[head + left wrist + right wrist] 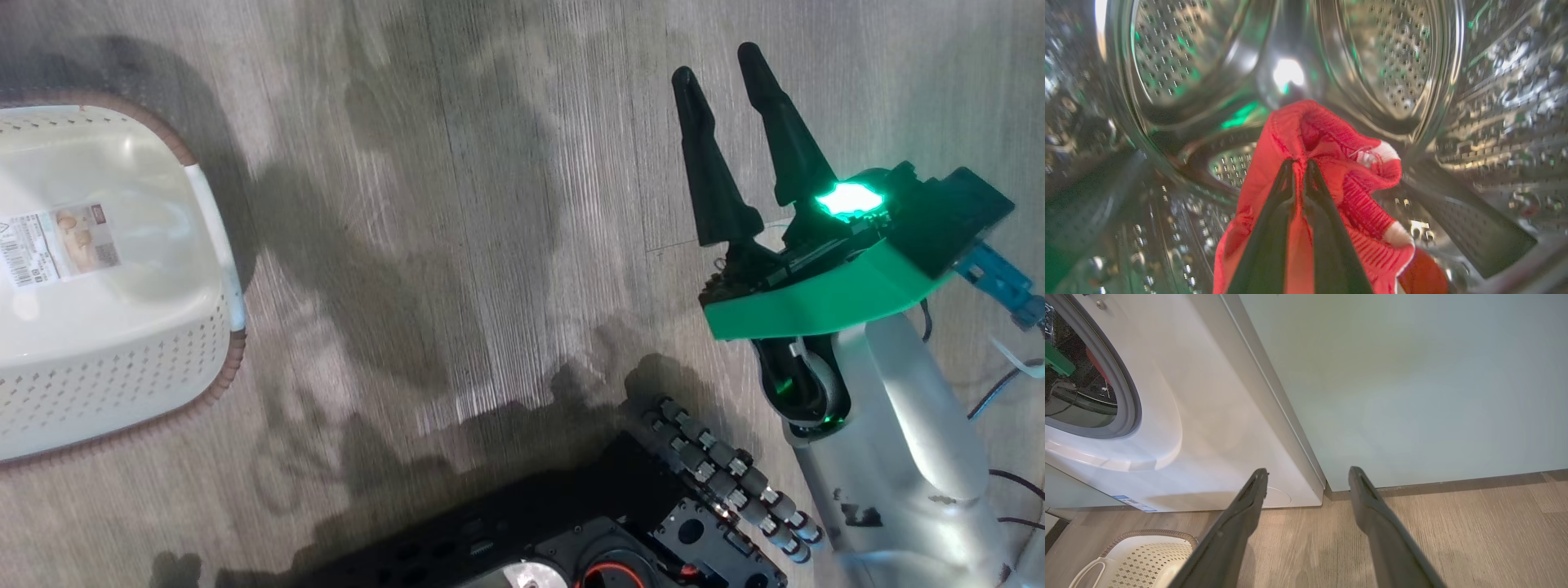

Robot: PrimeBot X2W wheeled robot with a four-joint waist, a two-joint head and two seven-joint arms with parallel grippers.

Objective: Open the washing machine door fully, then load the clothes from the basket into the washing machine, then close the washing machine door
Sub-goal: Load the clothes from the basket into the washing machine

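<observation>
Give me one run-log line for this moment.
left gripper: shut on clothes inside washing machine | right gripper: open, empty | basket: on floor

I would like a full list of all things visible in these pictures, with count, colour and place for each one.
basket: one, cream with brown rim, on the floor at the robot's left
sticker: one, white, inside the basket
washing machine: one, white, beside the cabinet
drum: one, steel, inside the washing machine
clothes: one bunch, red with white patches, in the drum
cabinet: one, pale teal, next to the washing machine
floor: one, grey-brown wood
robot base: one, black, bottom of head view
left end effector: one, dark, shut on the clothes
right end effector: one, dark, open, above the floor
</observation>
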